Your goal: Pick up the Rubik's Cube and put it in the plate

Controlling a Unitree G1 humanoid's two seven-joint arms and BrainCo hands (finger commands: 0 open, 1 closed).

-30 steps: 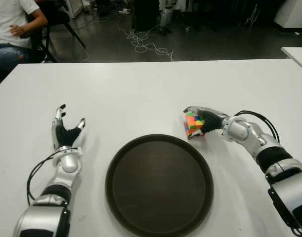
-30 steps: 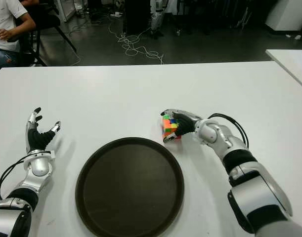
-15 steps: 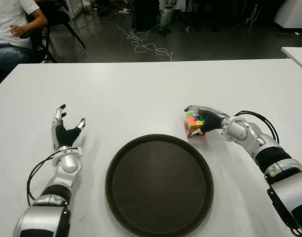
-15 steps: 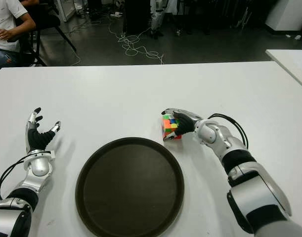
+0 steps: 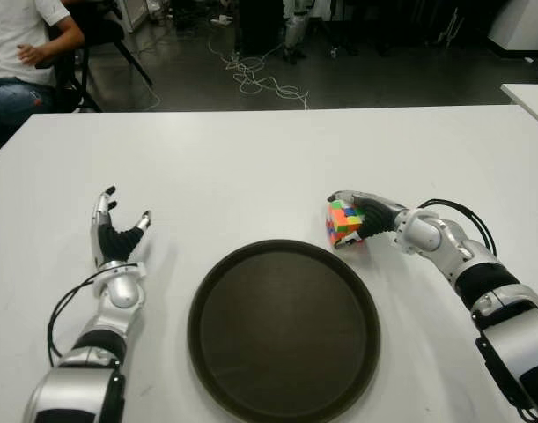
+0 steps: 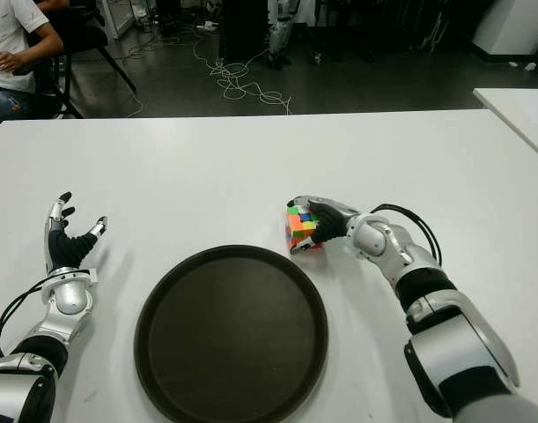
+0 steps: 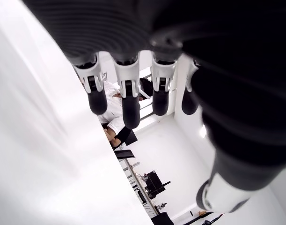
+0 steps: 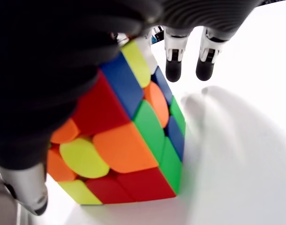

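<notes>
Right robot hand (image 5: 364,217) gripping Rubik's Cube (image 5: 343,222).
Cube still on bench (image 5: 251,167), just past plate (image 5: 283,329) rim; left robot hand (image 5: 117,238) spread, empty.

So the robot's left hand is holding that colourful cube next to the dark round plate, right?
Not quite: the right hand holds the Rubik's Cube, as both eye views show. The left hand is open and holds nothing, off to the left of the plate. The cube is indeed beside the plate, just past its far right rim.
</notes>
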